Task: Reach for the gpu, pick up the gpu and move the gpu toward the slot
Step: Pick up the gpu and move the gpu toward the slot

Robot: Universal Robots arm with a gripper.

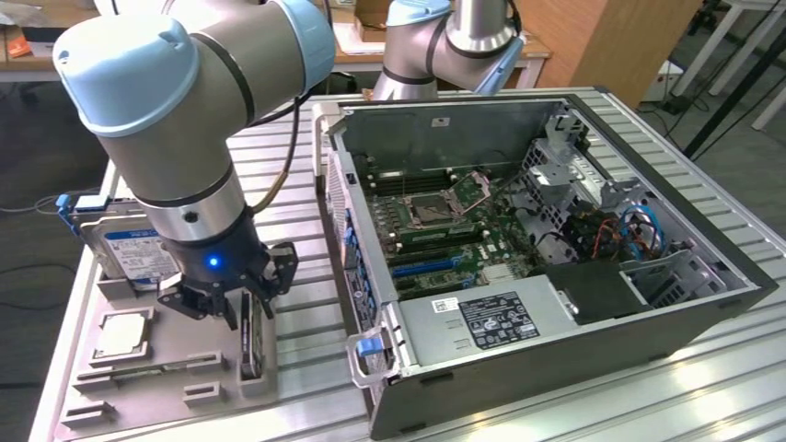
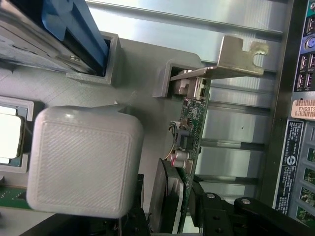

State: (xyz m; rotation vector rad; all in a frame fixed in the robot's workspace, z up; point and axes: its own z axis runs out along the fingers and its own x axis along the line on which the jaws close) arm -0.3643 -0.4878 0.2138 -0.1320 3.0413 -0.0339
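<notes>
Your graphics card (image 1: pixel 254 343) stands on its long edge in a pocket of the grey holder (image 1: pixel 135 391) on the counter (image 1: pixel 687 405). In the exterior view that puts it at about eight o'clock from the open computer case (image 1: pixel 614 331). From the card, the hard drive (image 1: pixel 129 249) sits at eleven o'clock and the processor chip (image 1: pixel 123 331) at nine o'clock, both apart from it.

Expect the card to be light and stiff, but fragile. It is a board with a thick black cooler, and the wrist view shows small capacitors (image 2: pixel 179 157) standing proud of one face. The silver bracket (image 2: pixel 236 59) at its end rests against a holder post. The safest hold looks like a squeeze across the two faces near the upper edge, on bare board and away from those parts and the bottom contacts. A crooked pull could bind it in the pocket.

Your gripper (image 1: pixel 246 304) hangs directly over the card, released and partly open. In the wrist view its dark fingers (image 2: pixel 165 196) stand one on each side of the board. They straddle it without clamping, and whether a pad touches a face you cannot tell. The card sits seated in its holder, so nothing is held.
</notes>
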